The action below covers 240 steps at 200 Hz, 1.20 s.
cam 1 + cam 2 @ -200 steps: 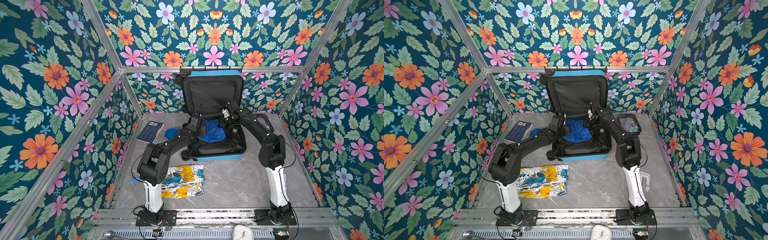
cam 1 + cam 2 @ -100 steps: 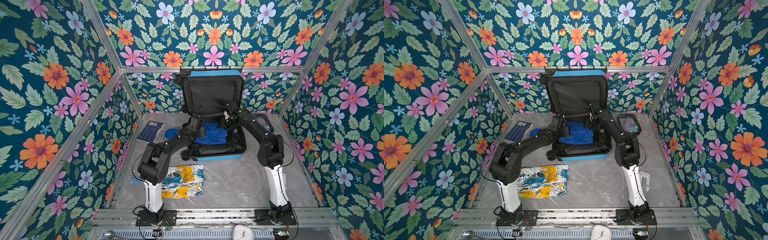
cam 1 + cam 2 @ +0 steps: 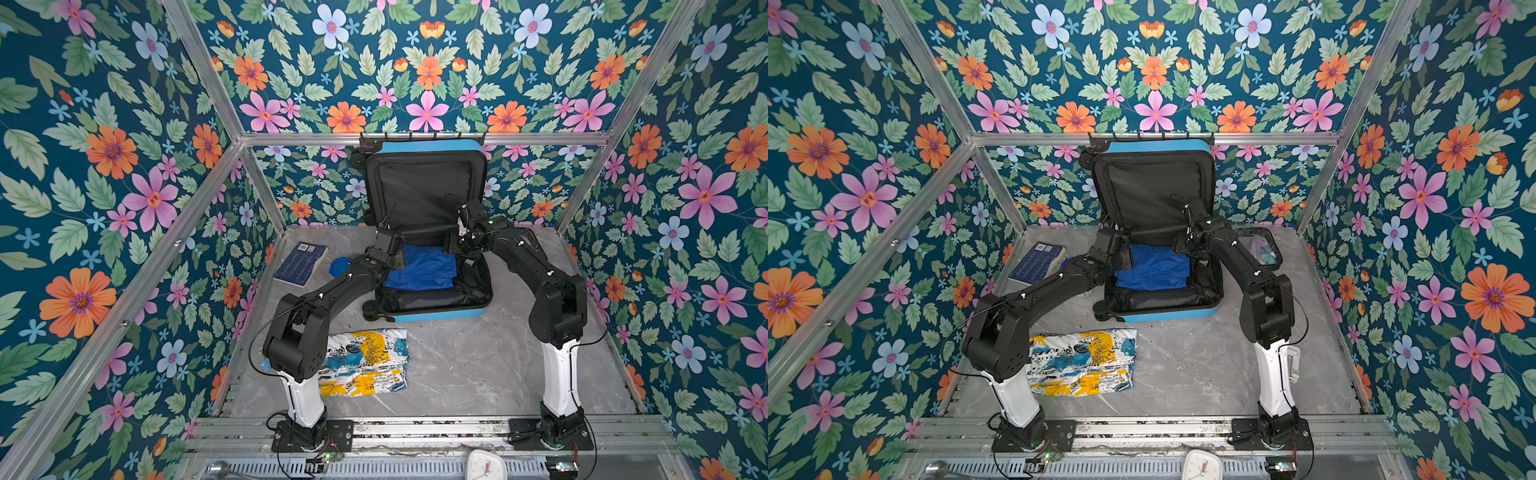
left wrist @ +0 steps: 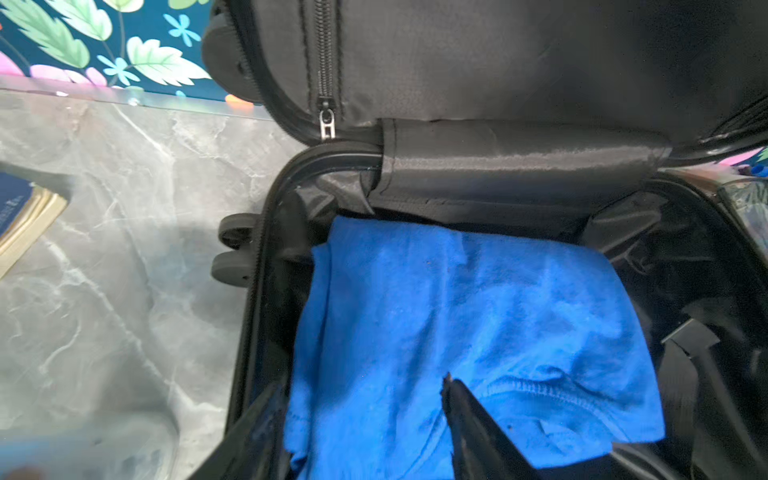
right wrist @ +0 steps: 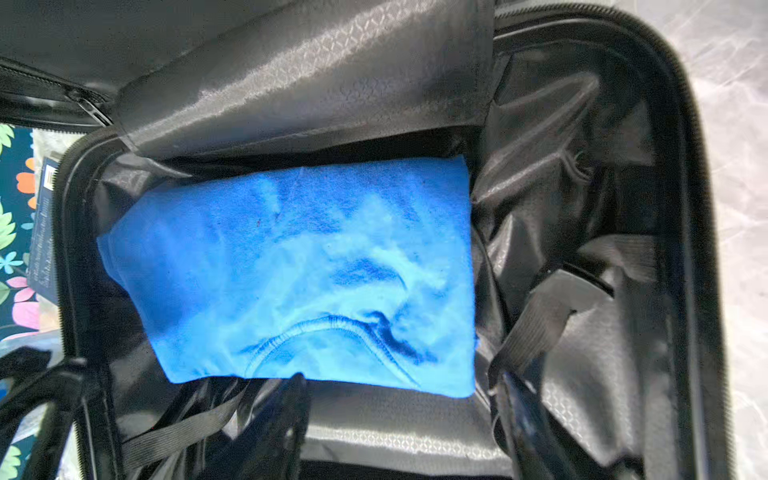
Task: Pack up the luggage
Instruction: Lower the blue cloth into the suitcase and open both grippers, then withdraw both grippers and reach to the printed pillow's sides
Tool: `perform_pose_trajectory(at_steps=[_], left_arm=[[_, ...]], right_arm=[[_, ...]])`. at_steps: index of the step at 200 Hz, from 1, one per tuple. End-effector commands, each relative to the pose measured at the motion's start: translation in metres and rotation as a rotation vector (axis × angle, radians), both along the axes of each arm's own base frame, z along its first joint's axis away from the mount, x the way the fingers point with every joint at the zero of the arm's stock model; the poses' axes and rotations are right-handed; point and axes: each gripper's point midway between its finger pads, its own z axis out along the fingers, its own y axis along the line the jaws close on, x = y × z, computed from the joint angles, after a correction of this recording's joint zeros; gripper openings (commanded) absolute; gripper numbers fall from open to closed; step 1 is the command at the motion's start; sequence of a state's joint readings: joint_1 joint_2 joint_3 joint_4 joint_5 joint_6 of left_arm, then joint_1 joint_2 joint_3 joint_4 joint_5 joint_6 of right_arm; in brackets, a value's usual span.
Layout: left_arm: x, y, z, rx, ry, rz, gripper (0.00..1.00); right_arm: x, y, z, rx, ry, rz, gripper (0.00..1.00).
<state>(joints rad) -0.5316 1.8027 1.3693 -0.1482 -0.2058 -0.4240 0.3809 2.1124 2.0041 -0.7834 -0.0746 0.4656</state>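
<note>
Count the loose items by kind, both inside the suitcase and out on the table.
Folded garments: 2, a blue shirt in the luggage, a printed garment on the table
Book: 1
Clear pouch: 1
Round blue item, partly hidden: 1
Total: 5

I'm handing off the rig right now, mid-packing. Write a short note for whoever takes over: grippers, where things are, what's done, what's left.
Left gripper: open, empty, over the blue shirt.
Right gripper: open, empty, over the same shirt.
Suitcase: open on the table, lid upright.
Done: the folded blue shirt lies flat inside.
Left: printed shirt in front of the suitcase, book on its left and clear pouch on its right, all outside. Closing the lid probably comes last.
</note>
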Motion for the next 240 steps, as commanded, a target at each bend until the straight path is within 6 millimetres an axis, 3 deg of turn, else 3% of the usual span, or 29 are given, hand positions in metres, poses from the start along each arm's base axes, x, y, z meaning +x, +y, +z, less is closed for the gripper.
perform_pose_trajectory(at_steps=[1, 23, 42, 62, 94, 107, 110, 133, 166, 194, 196, 198, 201, 226, 229, 240], left_arm=[[-0.007, -0.004, 0.011, -0.041, -0.013, -0.026, 0.58], [-0.018, -0.01, 0.026, -0.072, -0.033, -0.076, 0.52], [-0.034, -0.006, 0.042, -0.095, -0.056, -0.099, 0.5], [-0.057, 0.006, 0.057, -0.123, -0.083, -0.106, 0.51], [-0.102, 0.034, 0.064, -0.153, -0.091, -0.086, 0.54], [-0.121, 0.05, 0.058, -0.159, -0.081, -0.055, 0.55], [-0.125, 0.052, 0.061, -0.166, -0.086, -0.051, 0.55], [-0.153, 0.075, 0.053, -0.196, -0.084, 0.005, 0.58], [-0.182, 0.096, 0.052, -0.275, -0.133, 0.048, 0.67], [-0.196, 0.113, 0.052, -0.292, -0.182, 0.087, 0.83], [-0.197, 0.114, 0.052, -0.292, -0.182, 0.09, 0.85], [-0.198, 0.114, 0.052, -0.292, -0.18, 0.091, 0.96], [-0.199, 0.116, 0.051, -0.291, -0.18, 0.097, 0.99], [-0.205, 0.125, 0.039, -0.259, -0.138, 0.135, 1.0], [-0.205, 0.126, 0.037, -0.256, -0.131, 0.137, 1.0], [-0.207, 0.126, 0.031, -0.252, -0.11, 0.143, 1.0]], right_arm=[[-0.002, 0.018, 0.011, 0.058, -0.04, 0.05, 0.65], [-0.014, 0.032, 0.013, 0.081, -0.035, 0.087, 0.61], [-0.034, 0.047, 0.028, 0.107, -0.062, 0.128, 0.61], [-0.065, 0.063, 0.042, 0.128, -0.097, 0.179, 0.66], [-0.133, 0.095, 0.043, 0.191, -0.083, 0.27, 0.7], [-0.162, 0.105, 0.024, 0.192, -0.049, 0.287, 0.71], [-0.171, 0.107, 0.034, 0.208, -0.069, 0.296, 0.71], [-0.223, 0.124, 0.007, 0.227, -0.01, 0.318, 0.72], [-0.281, 0.15, -0.032, 0.238, 0.093, 0.348, 0.73], [-0.305, 0.155, -0.068, 0.25, 0.184, 0.318, 0.74], [-0.306, 0.157, -0.069, 0.256, 0.187, 0.317, 0.74], [-0.308, 0.157, -0.072, 0.26, 0.194, 0.316, 0.75], [-0.309, 0.157, -0.075, 0.263, 0.201, 0.312, 0.75], [-0.317, 0.164, -0.089, 0.266, 0.229, 0.306, 0.75], [-0.317, 0.164, -0.101, 0.25, 0.248, 0.299, 0.75], [-0.319, 0.168, -0.108, 0.269, 0.268, 0.29, 0.75]])
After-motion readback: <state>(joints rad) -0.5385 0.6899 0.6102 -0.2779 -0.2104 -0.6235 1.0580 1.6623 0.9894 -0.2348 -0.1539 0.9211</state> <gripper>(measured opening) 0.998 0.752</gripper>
